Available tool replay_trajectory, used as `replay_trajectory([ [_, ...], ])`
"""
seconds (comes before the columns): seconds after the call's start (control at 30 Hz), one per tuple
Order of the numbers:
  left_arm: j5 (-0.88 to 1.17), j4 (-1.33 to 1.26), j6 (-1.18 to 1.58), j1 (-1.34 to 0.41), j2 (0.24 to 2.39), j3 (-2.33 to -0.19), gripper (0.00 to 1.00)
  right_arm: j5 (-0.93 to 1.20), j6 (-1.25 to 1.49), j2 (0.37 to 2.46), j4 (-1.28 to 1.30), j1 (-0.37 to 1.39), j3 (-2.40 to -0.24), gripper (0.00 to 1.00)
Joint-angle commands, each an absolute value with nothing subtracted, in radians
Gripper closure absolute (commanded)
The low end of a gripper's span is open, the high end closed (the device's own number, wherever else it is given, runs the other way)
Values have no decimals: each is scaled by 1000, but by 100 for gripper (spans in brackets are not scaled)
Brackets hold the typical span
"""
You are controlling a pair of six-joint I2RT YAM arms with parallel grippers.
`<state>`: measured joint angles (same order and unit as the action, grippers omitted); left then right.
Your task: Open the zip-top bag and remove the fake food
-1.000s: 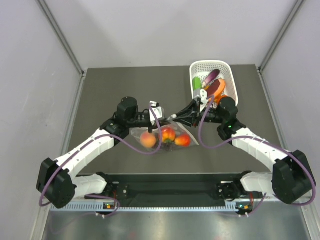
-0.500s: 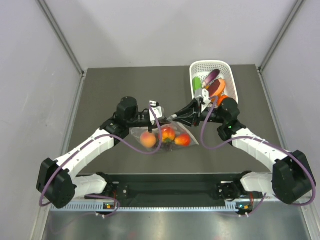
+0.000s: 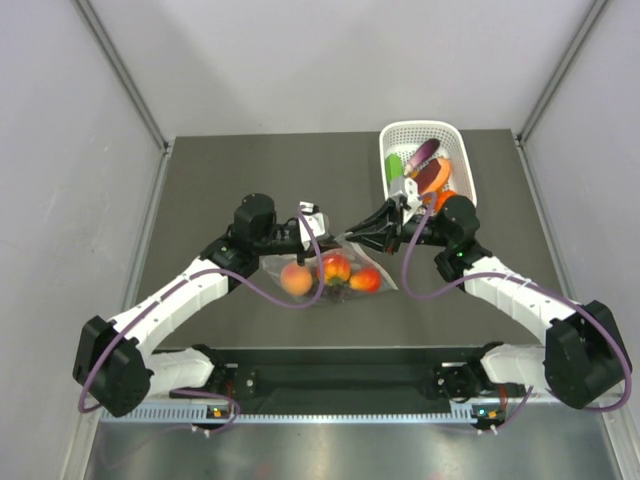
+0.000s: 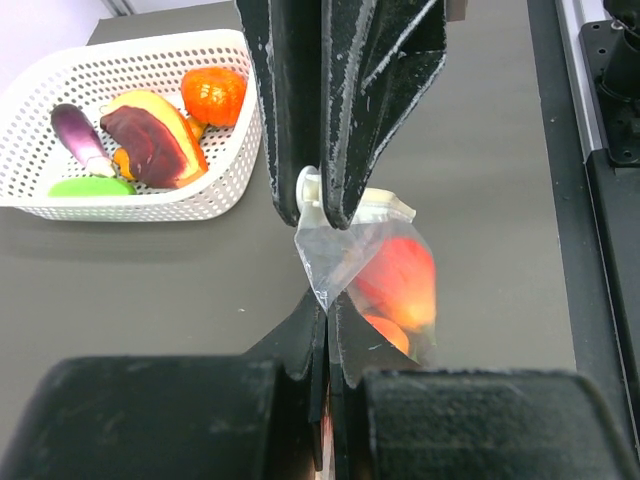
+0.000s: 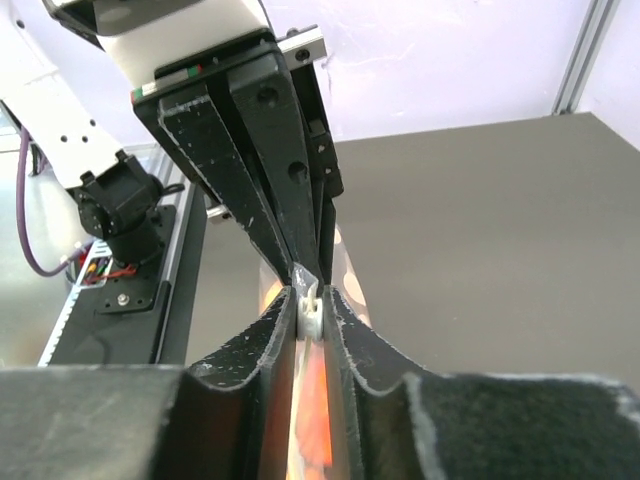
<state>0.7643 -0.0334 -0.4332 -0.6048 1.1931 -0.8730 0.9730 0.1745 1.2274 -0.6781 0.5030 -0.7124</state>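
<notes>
My black two-finger left gripper (image 3: pixel 322 238) and right gripper (image 3: pixel 348 236) meet tip to tip mid-frame, white arms angled inward, both pinched shut on the clear zip-top bag (image 4: pixel 328 255).

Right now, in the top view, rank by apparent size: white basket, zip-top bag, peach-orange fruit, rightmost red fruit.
1. white basket
2. zip-top bag, close behind
3. peach-orange fruit and rightmost red fruit: too alike to rank

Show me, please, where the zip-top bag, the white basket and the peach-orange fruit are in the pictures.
zip-top bag (image 4: pixel 318 258): left wrist view, clear plastic corner.
white basket (image 4: pixel 130 200): left wrist view, near lattice wall.
peach-orange fruit (image 3: pixel 296 279): top external view, middle of the fruit.
</notes>
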Motion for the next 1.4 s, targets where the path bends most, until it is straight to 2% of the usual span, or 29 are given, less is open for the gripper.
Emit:
replay_trajectory([
  [0.0, 761, -110, -422, -606, 1166, -874, 100, 992, 146, 1221, -657, 512, -744, 82],
  [0.07, 761, -112, -423, -606, 1164, -871, 100, 982, 141, 1221, -643, 511, -747, 79],
  [0.33, 768, -112, -426, -606, 1158, -867, 100, 969, 133, 1215, -653, 512, -739, 79],
  [0.63, 770, -98, -433, -604, 1172, -876, 100, 991, 216, 1213, -793, 512, -715, 78],
  [1.07, 764, -107, -430, -606, 1160, -867, 100, 982, 178, 1224, -712, 512, -733, 79],
  [1.2, 761, -109, -428, -604, 1160, -867, 100, 982, 181, 1226, -700, 512, -739, 82],
  [1.37, 758, -113, -423, -604, 1158, -865, 100, 986, 164, 1239, -672, 512, -750, 93],
])
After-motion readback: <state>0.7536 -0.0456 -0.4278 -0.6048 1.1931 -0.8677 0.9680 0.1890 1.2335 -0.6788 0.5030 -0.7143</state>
